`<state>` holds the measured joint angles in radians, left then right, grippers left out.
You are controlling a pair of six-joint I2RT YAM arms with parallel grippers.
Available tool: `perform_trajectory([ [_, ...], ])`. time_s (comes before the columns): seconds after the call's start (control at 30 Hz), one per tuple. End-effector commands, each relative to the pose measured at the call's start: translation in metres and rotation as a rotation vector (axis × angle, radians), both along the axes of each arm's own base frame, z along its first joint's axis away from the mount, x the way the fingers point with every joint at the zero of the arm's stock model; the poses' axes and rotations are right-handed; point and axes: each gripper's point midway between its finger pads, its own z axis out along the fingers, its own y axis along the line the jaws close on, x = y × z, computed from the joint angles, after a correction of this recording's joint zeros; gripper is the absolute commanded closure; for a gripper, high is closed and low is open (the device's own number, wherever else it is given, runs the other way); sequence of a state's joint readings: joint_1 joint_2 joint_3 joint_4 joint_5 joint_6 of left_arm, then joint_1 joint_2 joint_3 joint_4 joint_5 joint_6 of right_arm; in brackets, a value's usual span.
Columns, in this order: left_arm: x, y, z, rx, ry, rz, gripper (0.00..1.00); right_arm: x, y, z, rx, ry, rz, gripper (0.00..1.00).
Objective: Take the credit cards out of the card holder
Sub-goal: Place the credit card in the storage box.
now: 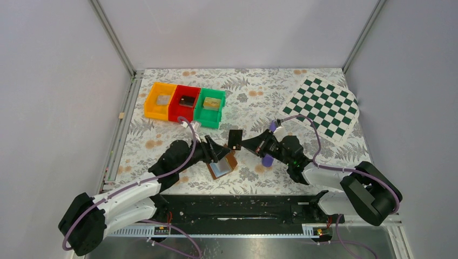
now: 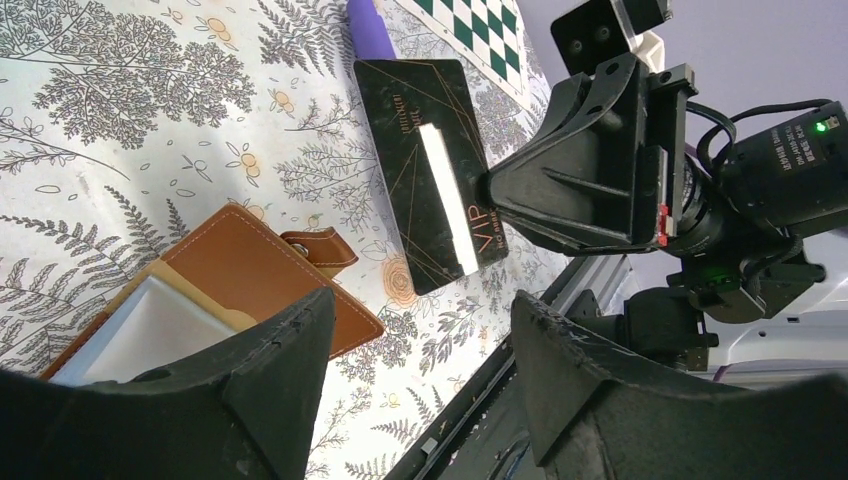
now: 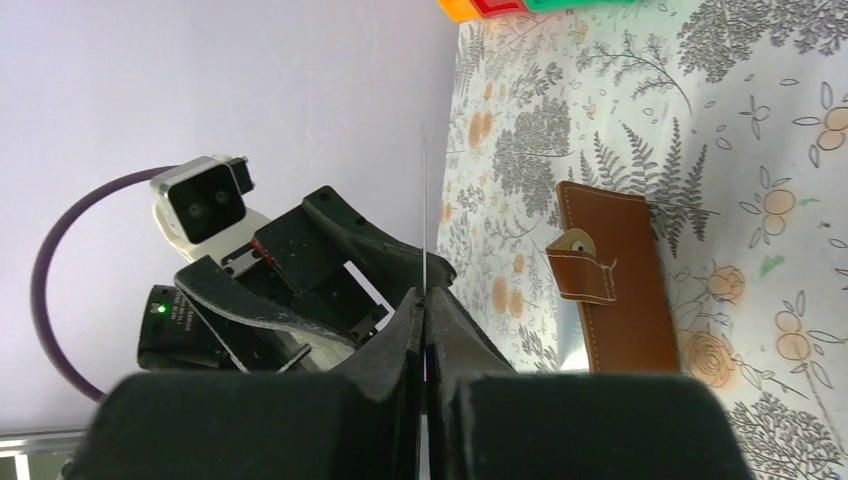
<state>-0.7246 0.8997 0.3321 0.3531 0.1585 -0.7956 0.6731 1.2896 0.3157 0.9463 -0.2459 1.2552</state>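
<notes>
The brown card holder [image 1: 222, 165] lies open on the floral mat, its pale inner panel up. It also shows in the left wrist view [image 2: 250, 268] and the right wrist view [image 3: 622, 285]. My left gripper [image 1: 216, 154] is open and empty, one finger over the holder's edge; its jaws stand wide apart in the left wrist view [image 2: 420, 340]. My right gripper [image 1: 247, 143] is shut on a black VIP credit card [image 1: 235, 139], held off the mat just right of the holder. The card shows flat in the left wrist view [image 2: 430, 170] and edge-on in the right wrist view [image 3: 424, 200].
Orange [image 1: 159, 101], red [image 1: 186, 102] and green [image 1: 210, 106] bins stand at the back left, each with a card-like item inside. A green checkered board [image 1: 324, 105] lies at the back right. A purple stick [image 1: 267, 161] lies under the right arm.
</notes>
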Motion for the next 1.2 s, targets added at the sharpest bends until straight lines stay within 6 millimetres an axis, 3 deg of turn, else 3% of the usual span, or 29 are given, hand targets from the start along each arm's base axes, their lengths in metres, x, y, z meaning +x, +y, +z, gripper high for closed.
perform_trajectory([
  [0.0, 0.002, -0.006, 0.013, -0.044, -0.029, -0.012, 0.35, 0.004, 0.001, 0.022, 0.08, -0.042, -0.014, 1.0],
  [0.23, 0.004, -0.016, 0.023, -0.099, -0.019, -0.038, 0.41, -0.01, 0.008, 0.025, 0.134, -0.049, 0.072, 1.0],
  [0.4, -0.007, -0.023, 0.033, -0.161, 0.005, -0.092, 0.81, -0.024, 0.013, 0.02, 0.148, -0.065, 0.16, 1.0],
  [0.5, -0.013, -0.024, 0.034, -0.191, 0.019, -0.116, 0.99, -0.03, 0.016, 0.016, 0.13, -0.081, 0.203, 1.0],
  [0.63, -0.02, -0.023, 0.028, -0.168, 0.043, -0.15, 1.0, -0.041, 0.021, 0.018, 0.11, -0.127, 0.287, 0.9],
  [0.8, -0.034, -0.015, 0.02, -0.043, 0.053, -0.21, 1.0, -0.044, 0.019, 0.008, -0.034, -0.212, 0.413, 0.56],
  [0.9, -0.042, -0.004, 0.019, 0.036, 0.056, -0.233, 1.0, -0.041, 0.009, 0.012, -0.09, -0.267, 0.446, 0.41],
  [1.03, -0.06, 0.005, 0.019, 0.112, 0.087, -0.296, 1.0, -0.04, 0.005, 0.025, -0.17, -0.33, 0.516, 0.37],
  [1.17, -0.072, 0.002, 0.028, 0.126, 0.125, -0.379, 1.0, -0.05, 0.01, 0.052, -0.171, -0.422, 0.659, 0.37],
])
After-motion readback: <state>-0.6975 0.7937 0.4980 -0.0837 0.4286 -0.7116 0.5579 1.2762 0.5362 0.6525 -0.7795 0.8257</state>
